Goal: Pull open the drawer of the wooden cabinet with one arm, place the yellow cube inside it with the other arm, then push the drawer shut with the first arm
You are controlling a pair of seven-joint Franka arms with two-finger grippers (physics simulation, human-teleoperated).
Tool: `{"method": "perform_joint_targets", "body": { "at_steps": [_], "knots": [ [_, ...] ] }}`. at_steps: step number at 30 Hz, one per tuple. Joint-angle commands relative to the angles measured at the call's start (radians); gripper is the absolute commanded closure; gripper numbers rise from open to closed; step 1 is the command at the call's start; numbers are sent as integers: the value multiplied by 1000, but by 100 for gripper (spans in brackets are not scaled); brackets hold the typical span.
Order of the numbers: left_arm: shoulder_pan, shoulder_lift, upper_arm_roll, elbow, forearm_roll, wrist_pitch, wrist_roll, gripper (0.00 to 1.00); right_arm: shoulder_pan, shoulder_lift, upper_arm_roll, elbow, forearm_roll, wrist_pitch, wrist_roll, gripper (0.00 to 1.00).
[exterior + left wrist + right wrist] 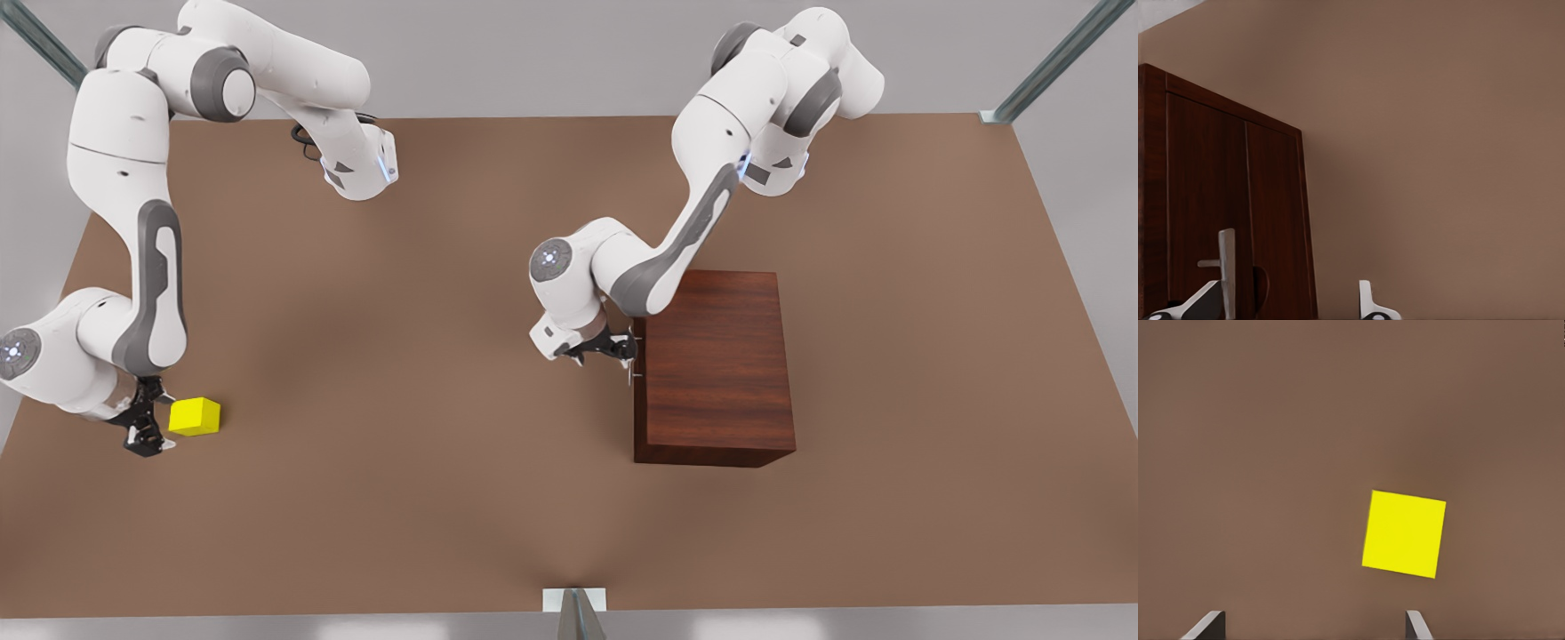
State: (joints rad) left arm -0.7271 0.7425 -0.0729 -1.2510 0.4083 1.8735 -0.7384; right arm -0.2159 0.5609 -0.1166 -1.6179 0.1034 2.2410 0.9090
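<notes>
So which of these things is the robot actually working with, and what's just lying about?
In the job:
- wooden cabinet
- its drawer, shut, silver handle
- yellow cube, on the table
- left gripper, open at the handle
- right gripper, open beside the cube

Just there:
- brown table
- metal frame posts

The wooden cabinet point(716, 369) stands on the table point(444, 498) toward the front view's right. The yellow cube point(196, 416) lies on the table far to its left, well apart.
</notes>
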Motion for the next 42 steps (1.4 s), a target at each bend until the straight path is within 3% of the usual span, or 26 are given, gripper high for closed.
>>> {"method": "perform_joint_targets", "body": {
  "at_steps": [1,18,24,42],
  "knots": [
    [-6,-2,-1,-4,72,-25,-228,0,1,4,2,-5,-2,26,265,0],
    [-12,58,-4,-21,126,49,-335,0,-25,56,0,-53,-41,18,257,0],
    [-31,58,-8,-4,116,67,-357,0,-94,102,55,-48,-56,84,186,0],
    [-69,80,-10,56,109,101,-371,0,-165,165,109,-53,-111,186,151,0]
  ]
}}
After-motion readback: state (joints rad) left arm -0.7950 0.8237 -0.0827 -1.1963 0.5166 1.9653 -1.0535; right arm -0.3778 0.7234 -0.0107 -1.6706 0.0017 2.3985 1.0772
